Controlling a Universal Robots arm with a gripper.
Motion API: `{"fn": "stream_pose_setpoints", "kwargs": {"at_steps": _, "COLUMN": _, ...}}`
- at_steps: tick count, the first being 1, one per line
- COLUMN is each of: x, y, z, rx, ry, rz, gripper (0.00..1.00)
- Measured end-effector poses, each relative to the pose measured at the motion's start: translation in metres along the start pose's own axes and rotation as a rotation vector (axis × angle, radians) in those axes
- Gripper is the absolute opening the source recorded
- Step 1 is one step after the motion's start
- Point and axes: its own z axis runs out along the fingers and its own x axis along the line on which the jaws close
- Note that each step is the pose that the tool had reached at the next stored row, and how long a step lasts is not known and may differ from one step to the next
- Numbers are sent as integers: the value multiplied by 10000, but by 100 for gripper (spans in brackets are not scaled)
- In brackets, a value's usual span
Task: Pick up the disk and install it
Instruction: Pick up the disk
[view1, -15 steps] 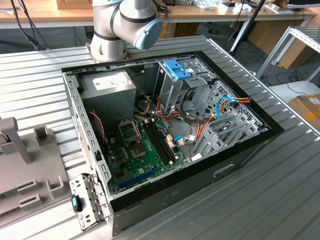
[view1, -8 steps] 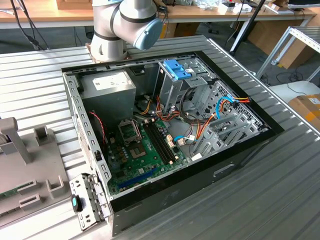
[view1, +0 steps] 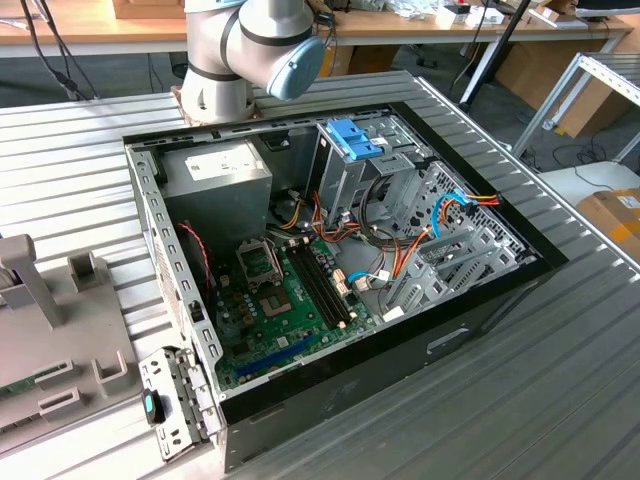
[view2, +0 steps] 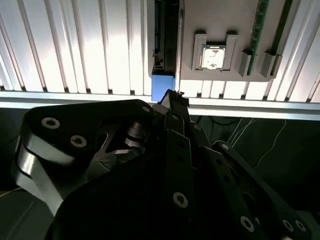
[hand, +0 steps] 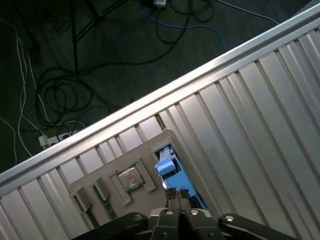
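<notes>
Where it sits edge-on in the grey holder, the disk shows a dark side and a blue rail end in both wrist views. The gripper is close to that blue end; the claw is together, with nothing in it. Same holder: processor chip in a square pocket, green memory stick in a slot. In the exterior view, the open computer case holds a motherboard, power-supply box and drive cage.

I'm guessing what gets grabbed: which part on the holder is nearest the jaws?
The blue-railed disk, right at the jaws; chip and green stick lie farther.
</notes>
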Motion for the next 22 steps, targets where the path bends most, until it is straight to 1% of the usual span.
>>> {"fn": "stream_pose_setpoints", "kwargs": {"at_steps": 1, "x": 0, "y": 0, "z": 0, "rx": 1, "ry": -2, "rz": -171, "gripper": 11}}
{"fn": "stream_pose_setpoints", "kwargs": {"at_steps": 3, "x": 0, "y": 0, "z": 1, "rx": 3, "ry": -7, "rz": -813, "gripper": 11}}
{"fn": "stream_pose_setpoints", "kwargs": {"at_steps": 4, "x": 0, "y": -1, "z": 1, "rx": 4, "ry": -11, "rz": -1258, "gripper": 11}}
{"fn": "stream_pose_setpoints", "kwargs": {"at_steps": 6, "x": 0, "y": -1, "z": 2, "rx": 6, "ry": -15, "rz": -1657, "gripper": 11}}
{"fn": "stream_pose_setpoints", "kwargs": {"at_steps": 8, "x": -1, "y": -1, "z": 4, "rx": 9, "ry": -23, "rz": -2625, "gripper": 11}}
{"fn": "stream_pose_setpoints", "kwargs": {"at_steps": 9, "x": -1, "y": -1, "z": 5, "rx": 10, "ry": -28, "rz": -3246, "gripper": 11}}
{"fn": "stream_pose_setpoints", "kwargs": {"at_steps": 10, "x": -1, "y": -1, "z": 7, "rx": 12, "ry": -32, "rz": -3622, "gripper": 11}}
{"fn": "stream_pose_setpoints", "kwargs": {"at_steps": 11, "x": -1, "y": -1, "z": 9, "rx": 14, "ry": -37, "rz": -4135, "gripper": 11}}
{"fn": "stream_pose_setpoints", "kwargs": {"at_steps": 12, "x": -1, "y": -1, "z": 11, "rx": 16, "ry": -40, "rz": -4553, "gripper": 11}}
{"fn": "stream_pose_setpoints", "kwargs": {"at_steps": 13, "x": -1, "y": -2, "z": 12, "rx": 17, "ry": -43, "rz": -4902, "gripper": 11}}
{"fn": "stream_pose_setpoints", "kwargs": {"at_steps": 15, "x": -1, "y": -2, "z": 13, "rx": 19, "ry": -46, "rz": -5045, "gripper": 11}}
{"fn": "stream_pose_setpoints", "kwargs": {"at_steps": 22, "x": -25, "y": -10, "z": 14, "rx": 17, "ry": -46, "rz": -5104, "gripper": 11}}
